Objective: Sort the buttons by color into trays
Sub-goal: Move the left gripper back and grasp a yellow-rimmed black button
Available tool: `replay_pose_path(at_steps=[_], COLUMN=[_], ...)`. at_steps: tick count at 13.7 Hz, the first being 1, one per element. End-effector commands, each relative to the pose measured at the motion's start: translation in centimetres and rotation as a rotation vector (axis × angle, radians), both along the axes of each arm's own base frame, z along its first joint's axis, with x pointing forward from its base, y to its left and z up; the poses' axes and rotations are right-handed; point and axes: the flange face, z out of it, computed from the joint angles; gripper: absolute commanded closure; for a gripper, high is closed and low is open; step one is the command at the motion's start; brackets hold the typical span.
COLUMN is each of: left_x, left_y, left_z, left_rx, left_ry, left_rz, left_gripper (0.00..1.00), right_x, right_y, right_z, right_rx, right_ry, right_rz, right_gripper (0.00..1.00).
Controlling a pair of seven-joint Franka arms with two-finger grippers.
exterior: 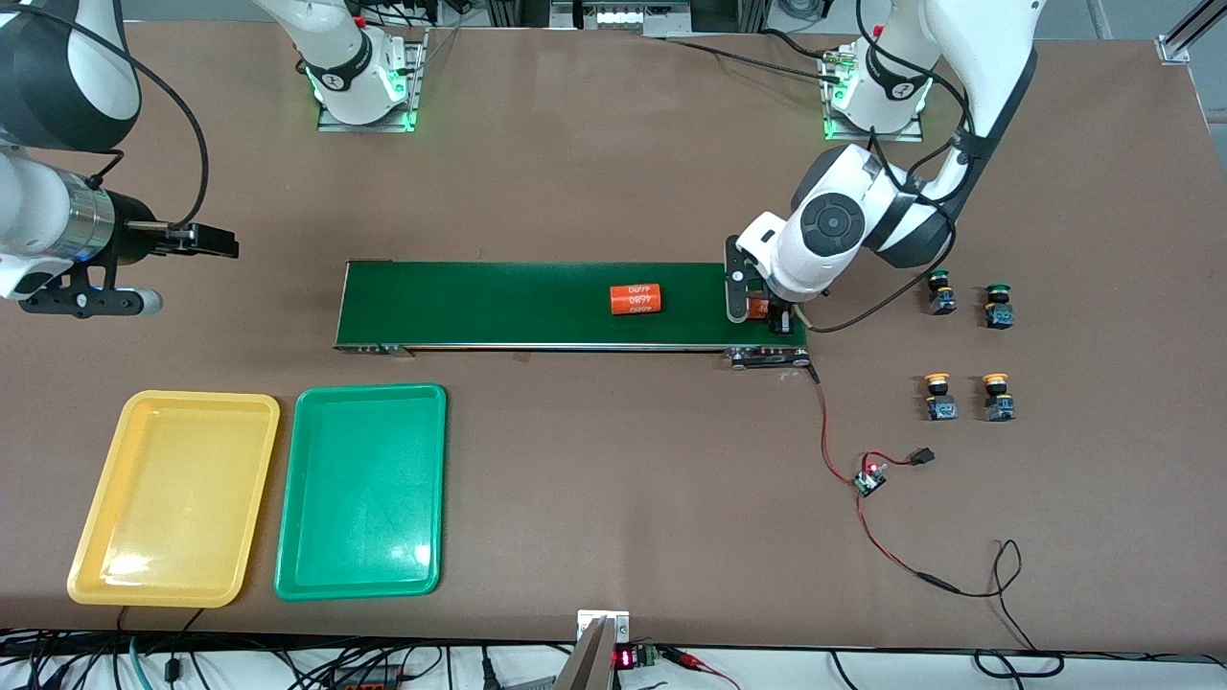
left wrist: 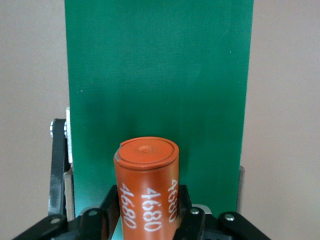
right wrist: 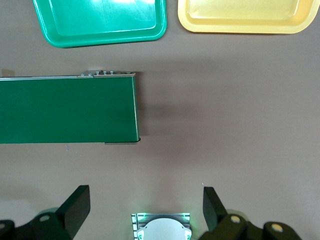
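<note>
Front view: we see the left gripper (exterior: pixel 778 316) at the conveyor belt's (exterior: pixel 498 302) left-arm end, pinching an orange "4680" cylinder (left wrist: pixel 147 187). A second cylinder (exterior: pixel 636 299) lies mid-belt. The right gripper (right wrist: pixel 145 210) waits, fingers spread. Four buttons (exterior: pixel 968 350) stand near the table's left-arm edge; yellow tray (exterior: pixel 174 498) and green tray (exterior: pixel 362 491) sit near its front edge.

I note both arms have glossy white shells with black joint bands. Each base (exterior: pixel 364 86) sits on a metal plate and glows green. Black cables run along the links. The left arm (exterior: pixel 844 225) has a round dark-grey joint cap. The right arm's wrist (exterior: pixel 81 225) has a silver collar and black fittings.
</note>
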Motion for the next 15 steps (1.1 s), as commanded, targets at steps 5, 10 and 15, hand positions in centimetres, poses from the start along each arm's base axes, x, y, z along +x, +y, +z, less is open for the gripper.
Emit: replay_pose_path(at_steps=[5,10,15], left_x=[-0.2,0.6,3.8], left_y=[0.1,2.4,7.8], left_z=[0.7,6.6,9.8], left_rx=[0.012,0.106,0.193], left_ry=[-0.009,0.02,-0.007], left_rz=[-0.01,0.203,0.679], left_gripper=[0.0,0.0,0.0], right_x=[-0.2,-0.2,-0.2], right_y=[-0.2,-0.2,-0.2], right_z=[0.0,0.0,0.0], right_rx=[0.019,0.019,0.02], right_ry=[0.011,0.011,0.011], right_rz=[0.005,0.005,0.007], right_gripper=[0.0,0.0,0.0])
